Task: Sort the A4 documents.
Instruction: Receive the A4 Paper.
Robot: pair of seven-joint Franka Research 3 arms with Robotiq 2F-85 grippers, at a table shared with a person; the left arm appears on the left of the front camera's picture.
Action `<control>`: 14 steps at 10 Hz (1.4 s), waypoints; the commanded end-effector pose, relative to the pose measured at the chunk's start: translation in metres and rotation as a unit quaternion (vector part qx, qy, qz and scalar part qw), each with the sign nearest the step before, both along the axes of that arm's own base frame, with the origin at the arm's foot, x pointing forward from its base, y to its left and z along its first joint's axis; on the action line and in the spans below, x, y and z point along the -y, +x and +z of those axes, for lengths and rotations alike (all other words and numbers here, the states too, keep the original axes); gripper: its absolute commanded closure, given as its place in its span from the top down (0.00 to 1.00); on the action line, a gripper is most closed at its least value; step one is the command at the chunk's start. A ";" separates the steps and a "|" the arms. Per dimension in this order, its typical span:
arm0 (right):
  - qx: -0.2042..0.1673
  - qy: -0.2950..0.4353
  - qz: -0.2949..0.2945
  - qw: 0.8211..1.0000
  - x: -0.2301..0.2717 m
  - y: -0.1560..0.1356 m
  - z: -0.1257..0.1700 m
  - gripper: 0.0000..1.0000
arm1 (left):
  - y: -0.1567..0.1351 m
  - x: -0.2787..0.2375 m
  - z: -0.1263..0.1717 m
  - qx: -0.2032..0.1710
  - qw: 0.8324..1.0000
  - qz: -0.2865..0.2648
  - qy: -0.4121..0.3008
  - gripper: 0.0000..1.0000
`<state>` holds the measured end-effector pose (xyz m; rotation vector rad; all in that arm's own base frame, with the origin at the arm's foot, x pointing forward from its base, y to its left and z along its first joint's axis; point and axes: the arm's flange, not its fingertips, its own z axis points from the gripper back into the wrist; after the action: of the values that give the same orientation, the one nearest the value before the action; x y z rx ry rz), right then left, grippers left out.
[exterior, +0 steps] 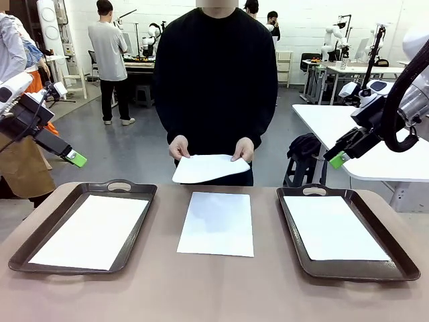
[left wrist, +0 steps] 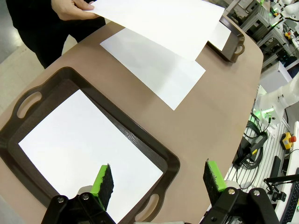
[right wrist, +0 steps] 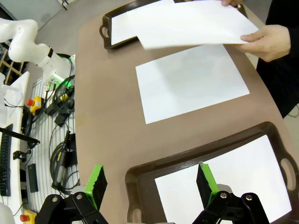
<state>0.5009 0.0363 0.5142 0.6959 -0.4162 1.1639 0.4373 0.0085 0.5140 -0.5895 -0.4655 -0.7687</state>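
Observation:
One white A4 sheet (exterior: 216,223) lies flat on the table between two dark trays. The left tray (exterior: 40,238) holds a sheet (exterior: 92,231), and the right tray (exterior: 395,258) holds another (exterior: 333,228). A person in black holds a further sheet (exterior: 209,168) with both hands above the table's far edge. My left gripper (exterior: 76,159) hangs open above the table's left side, its green pads (left wrist: 103,179) over the left tray (left wrist: 154,149). My right gripper (exterior: 337,159) is open too, high at the right, pads (right wrist: 205,179) over the right tray (right wrist: 140,175).
The person stands at the far side, middle. A white table (exterior: 335,124) and a dark stool (exterior: 305,151) stand behind at the right. Cables and an emergency stop (left wrist: 286,139) lie on a ribbed metal base beside the table. Bare brown tabletop (exterior: 214,288) stretches along the near edge.

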 end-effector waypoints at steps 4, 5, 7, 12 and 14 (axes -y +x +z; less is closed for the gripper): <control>0.005 -0.002 0.002 1.000 -0.002 0.001 -0.001 1.00 | 0.000 0.000 0.000 0.002 1.000 -0.005 0.000 1.00; 0.005 -0.002 0.002 1.000 -0.002 0.001 -0.001 1.00 | 0.000 0.000 0.000 0.002 1.000 -0.005 0.000 1.00; 0.005 -0.002 0.002 1.000 -0.002 0.001 -0.001 1.00 | 0.000 0.000 0.000 0.002 1.000 -0.005 0.000 1.00; 0.005 -0.002 0.002 1.000 -0.002 0.001 -0.001 1.00 | 0.000 0.000 0.000 0.002 1.000 -0.005 0.000 1.00; 0.005 -0.002 0.002 1.000 -0.002 0.001 -0.001 1.00 | 0.000 0.000 0.000 0.002 1.000 -0.005 0.000 1.00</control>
<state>0.5009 0.0363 0.5142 0.6959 -0.4162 1.1640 0.4373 0.0085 0.5140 -0.5895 -0.4655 -0.7687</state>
